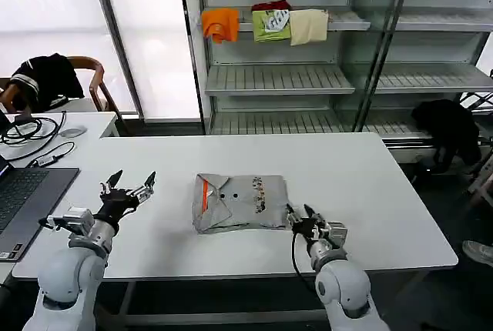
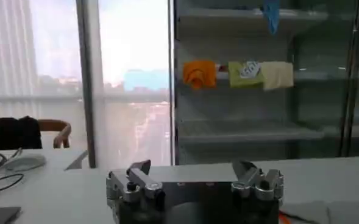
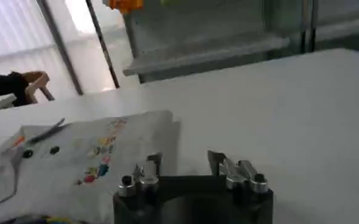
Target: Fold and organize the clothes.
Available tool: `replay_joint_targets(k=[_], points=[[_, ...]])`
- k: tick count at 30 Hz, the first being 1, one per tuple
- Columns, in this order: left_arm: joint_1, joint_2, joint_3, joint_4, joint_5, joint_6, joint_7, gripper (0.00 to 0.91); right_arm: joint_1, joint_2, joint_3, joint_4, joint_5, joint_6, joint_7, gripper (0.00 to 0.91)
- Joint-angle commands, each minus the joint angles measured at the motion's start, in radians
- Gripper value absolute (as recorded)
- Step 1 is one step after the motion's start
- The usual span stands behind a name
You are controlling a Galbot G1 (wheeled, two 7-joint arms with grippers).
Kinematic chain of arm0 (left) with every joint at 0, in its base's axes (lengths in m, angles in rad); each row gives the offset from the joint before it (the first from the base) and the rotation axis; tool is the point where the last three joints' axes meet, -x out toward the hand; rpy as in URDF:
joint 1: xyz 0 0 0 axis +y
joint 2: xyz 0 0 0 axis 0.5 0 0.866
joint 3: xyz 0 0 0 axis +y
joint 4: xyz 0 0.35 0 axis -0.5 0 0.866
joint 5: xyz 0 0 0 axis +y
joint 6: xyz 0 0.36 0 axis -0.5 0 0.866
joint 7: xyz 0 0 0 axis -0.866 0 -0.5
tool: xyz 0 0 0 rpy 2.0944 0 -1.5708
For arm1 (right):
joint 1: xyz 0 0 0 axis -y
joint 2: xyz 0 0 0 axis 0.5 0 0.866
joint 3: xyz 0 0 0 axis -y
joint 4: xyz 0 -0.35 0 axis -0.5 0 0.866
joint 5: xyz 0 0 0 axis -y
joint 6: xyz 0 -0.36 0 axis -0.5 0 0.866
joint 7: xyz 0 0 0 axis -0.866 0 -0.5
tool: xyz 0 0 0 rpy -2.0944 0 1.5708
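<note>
On the left of the counter [image 1: 370, 169], left pincer [image 1: 129, 181] is hovering with jaws spread wide, well apart from the grey T-shirt [image 1: 240, 202]. Shirt is lying folded mid-counter, long axis running left-right, orange strip on its left end. Right pincer [image 1: 302, 216] is sitting low, open, just beside the shirt's right edge. Bare counter is surrounding the shirt.

My wrist view cuts off the folded grey T-shirt [image 3: 88, 164] at its edge, and its chest print [image 1: 259, 193] is too small to read.
</note>
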State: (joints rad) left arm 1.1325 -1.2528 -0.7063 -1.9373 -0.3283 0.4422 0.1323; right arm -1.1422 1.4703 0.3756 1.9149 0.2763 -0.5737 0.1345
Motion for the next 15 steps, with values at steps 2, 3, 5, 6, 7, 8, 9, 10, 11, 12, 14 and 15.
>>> replay_joint_targets(k=[2, 3, 5, 6, 7, 8, 9, 10, 11, 12, 14, 15], points=[[0.040, -0.010, -0.003, 0.017, -0.050, -0.038, -0.005, 0.907, -0.041, -0.105, 0.087, 0.107, -0.329, 0.021, -0.103, 0.907], [0.045, -0.010, -0.002, 0.017, -0.066, -0.037, -0.012, 0.907, -0.038, -0.108, 0.095, 0.106, -0.312, 0.000, -0.097, 0.907], [0.054, -0.007, 0.006, 0.019, -0.107, -0.036, -0.037, 0.907, -0.023, -0.113, 0.112, 0.077, -0.320, -0.005, -0.069, 0.907], [0.059, -0.006, 0.013, 0.021, -0.127, -0.037, -0.058, 0.907, -0.019, -0.124, 0.111, 0.071, -0.327, -0.005, -0.047, 0.907], [0.062, -0.004, 0.017, 0.022, -0.136, -0.036, -0.070, 0.907, -0.017, -0.135, 0.115, 0.068, -0.328, -0.005, -0.052, 0.907], [0.065, -0.002, 0.022, 0.026, -0.148, -0.037, -0.078, 0.907, -0.017, -0.144, 0.129, 0.071, -0.335, -0.005, -0.085, 0.907], [0.070, 0.001, 0.027, 0.027, -0.153, -0.036, -0.087, 0.907, -0.017, -0.146, 0.138, 0.074, -0.341, -0.005, -0.104, 0.907], [0.073, 0.004, 0.032, 0.025, -0.149, -0.038, -0.095, 0.907, -0.016, -0.147, 0.144, 0.075, -0.346, -0.005, -0.117, 0.907], [0.079, 0.009, 0.037, 0.024, -0.151, -0.053, -0.095, 0.907, -0.010, -0.154, 0.149, 0.074, -0.351, -0.005, -0.130, 0.907], [0.083, 0.010, 0.039, 0.023, -0.152, -0.063, -0.095, 0.907, -0.008, -0.155, 0.148, 0.073, -0.351, -0.005, -0.131, 0.907], [0.085, 0.009, 0.041, 0.019, -0.150, -0.073, -0.096, 0.907, -0.001, -0.156, 0.152, 0.068, -0.360, -0.005, -0.164, 0.907], [0.085, 0.009, 0.041, 0.019, -0.151, -0.077, -0.095, 0.907, 0.000, -0.156, 0.151, 0.068, -0.359, -0.005, -0.165, 0.907]])
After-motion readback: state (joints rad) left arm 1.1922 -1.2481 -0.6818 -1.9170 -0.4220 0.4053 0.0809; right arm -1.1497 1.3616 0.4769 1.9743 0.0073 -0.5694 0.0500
